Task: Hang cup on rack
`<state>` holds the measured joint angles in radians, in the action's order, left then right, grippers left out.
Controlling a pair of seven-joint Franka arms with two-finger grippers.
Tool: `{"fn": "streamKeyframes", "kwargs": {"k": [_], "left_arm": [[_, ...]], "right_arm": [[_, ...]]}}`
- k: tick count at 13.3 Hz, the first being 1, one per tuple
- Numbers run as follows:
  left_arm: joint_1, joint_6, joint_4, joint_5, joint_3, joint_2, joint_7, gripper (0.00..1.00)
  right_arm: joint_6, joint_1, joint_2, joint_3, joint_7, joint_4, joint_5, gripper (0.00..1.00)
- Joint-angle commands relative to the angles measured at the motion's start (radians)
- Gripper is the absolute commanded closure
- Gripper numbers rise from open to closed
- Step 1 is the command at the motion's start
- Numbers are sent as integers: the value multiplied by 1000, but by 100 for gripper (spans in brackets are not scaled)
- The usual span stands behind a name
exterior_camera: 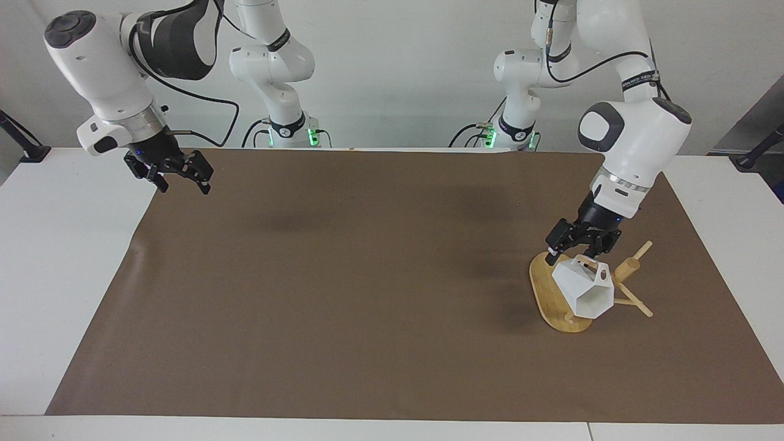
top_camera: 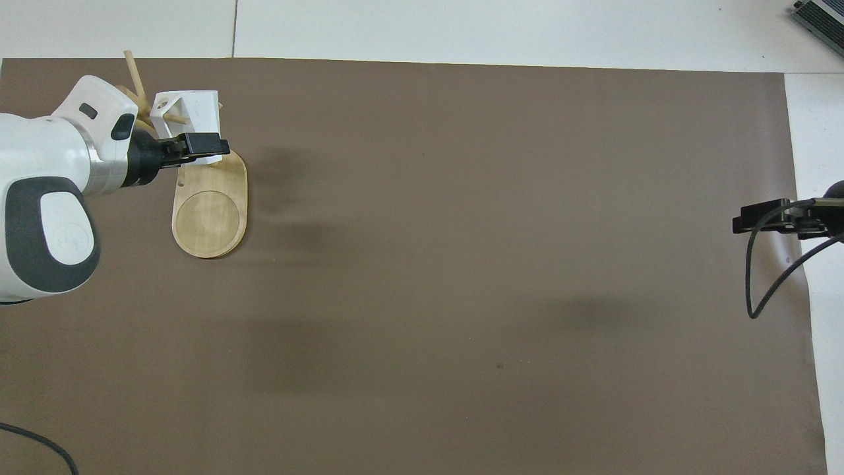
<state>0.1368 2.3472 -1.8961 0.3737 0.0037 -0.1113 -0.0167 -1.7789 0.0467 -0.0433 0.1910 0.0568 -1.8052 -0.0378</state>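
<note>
1. Facing view: the right gripper [exterior_camera: 181, 176] hung in the air over the brown mat's [exterior_camera: 343, 294] edge at the right arm's end of the table. Its fingers stood clearly apart and held nothing; that arm was waiting.
2. The rack [exterior_camera: 560, 294], light bamboo with an oval flat base, a thick post and thin slanted pegs, stood on the mat toward the left arm's end of the table.
3. The base's long axis ran from the robots' edge toward the edge away from them, the post at the end farther from the robots.
4. The cup [exterior_camera: 585, 291], white and faceted with a hexagonal rim and a blocky pierced handle, hung on a peg that passed through its handle.
5. It lay tilted, its open mouth turned away from the robots and toward the left arm's end.
6. The left gripper [exterior_camera: 579, 245] was just above the cup's handle, fingers parted, gripping nothing.
7. In the overhead view the left gripper [top_camera: 198, 144] covered the cup's [top_camera: 191, 111] nearer edge, over the base [top_camera: 211, 211].
</note>
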Motion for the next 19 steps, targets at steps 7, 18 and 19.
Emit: {"fn": "streamKeyframes", "kwargs": {"k": [7, 18, 19], "left_arm": [[-11, -412, 140, -280, 6, 139, 15, 0], [-69, -733, 319, -380, 7, 136, 146, 0], [-75, -738, 324, -380, 7, 136, 146, 0]], "right_arm": [[-14, 1, -13, -27, 20, -8, 7, 0], [-13, -1, -13, -25, 20, -8, 7, 0], [-13, -1, -13, -25, 20, -8, 7, 0]]}}
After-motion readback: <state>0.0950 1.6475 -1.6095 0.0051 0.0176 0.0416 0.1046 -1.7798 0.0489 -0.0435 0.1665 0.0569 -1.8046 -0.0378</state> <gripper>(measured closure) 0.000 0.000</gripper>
